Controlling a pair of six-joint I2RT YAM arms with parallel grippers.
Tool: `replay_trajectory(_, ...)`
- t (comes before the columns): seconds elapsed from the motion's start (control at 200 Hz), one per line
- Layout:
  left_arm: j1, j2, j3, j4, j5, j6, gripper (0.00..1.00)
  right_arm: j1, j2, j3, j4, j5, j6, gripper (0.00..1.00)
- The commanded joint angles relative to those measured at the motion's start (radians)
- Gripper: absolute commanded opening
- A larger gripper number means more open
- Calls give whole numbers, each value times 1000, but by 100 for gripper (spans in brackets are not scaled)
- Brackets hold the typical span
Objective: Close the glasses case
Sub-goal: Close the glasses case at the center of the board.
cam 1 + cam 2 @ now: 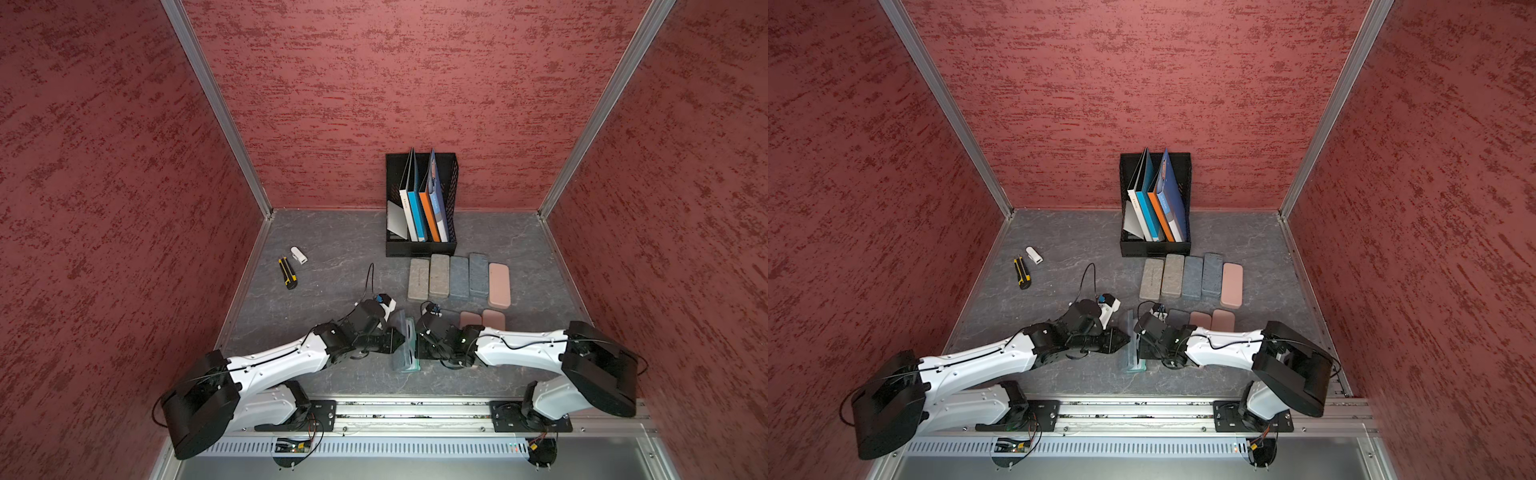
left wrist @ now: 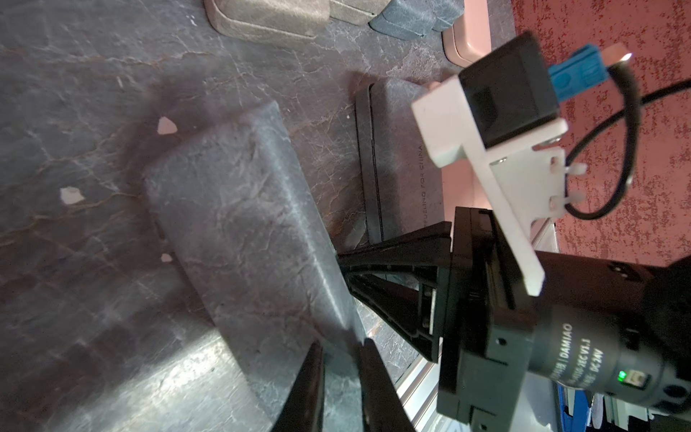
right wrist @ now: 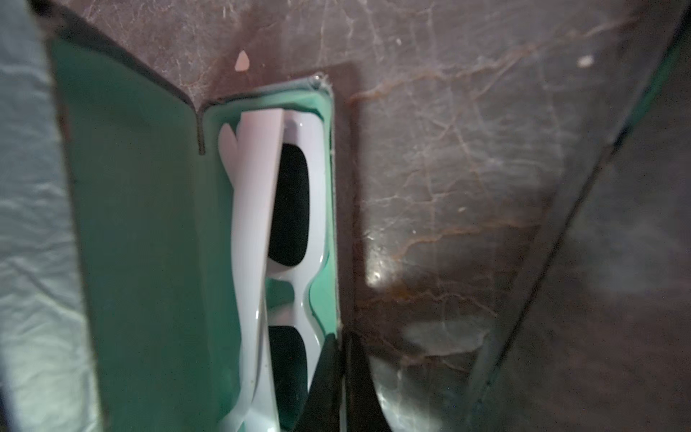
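Note:
The glasses case (image 1: 406, 353) (image 1: 1136, 357) lies open near the table's front, between my two arms, its lid standing almost upright. The case is grey outside, and inside the teal lining (image 3: 142, 224) lie white sunglasses (image 3: 254, 224) with dark lenses. My left gripper (image 1: 400, 337) (image 2: 343, 346) comes in from the left. Its fingers are closed on the lid's free edge, with the lid's grey outer face (image 2: 239, 232) spreading away from them. From the right, my right gripper (image 1: 418, 345) (image 3: 341, 336) is pinched shut on the thin front rim of the base, beside the sunglasses.
A row of closed cases (image 1: 457, 276), grey, blue and pink, lies behind the arms. Further cases (image 1: 482, 320) sit by the right wrist. A black file holder (image 1: 422, 203) with folders stands at the back wall. A utility knife (image 1: 287, 273) and a small white object (image 1: 298, 254) lie at the left.

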State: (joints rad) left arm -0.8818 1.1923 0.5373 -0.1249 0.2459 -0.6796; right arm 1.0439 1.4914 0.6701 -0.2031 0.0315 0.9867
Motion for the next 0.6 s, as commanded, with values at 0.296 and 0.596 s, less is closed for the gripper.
replay_trajectory(0.296, -33, 124, 30, 59, 3, 3, 20, -9, -108, -19, -22, 17, -28, 9)
replay_trajectory(0.596, -38, 131, 34, 74, -10, -9, 22, -33, -159, -25, -53, -1, -63, 21)
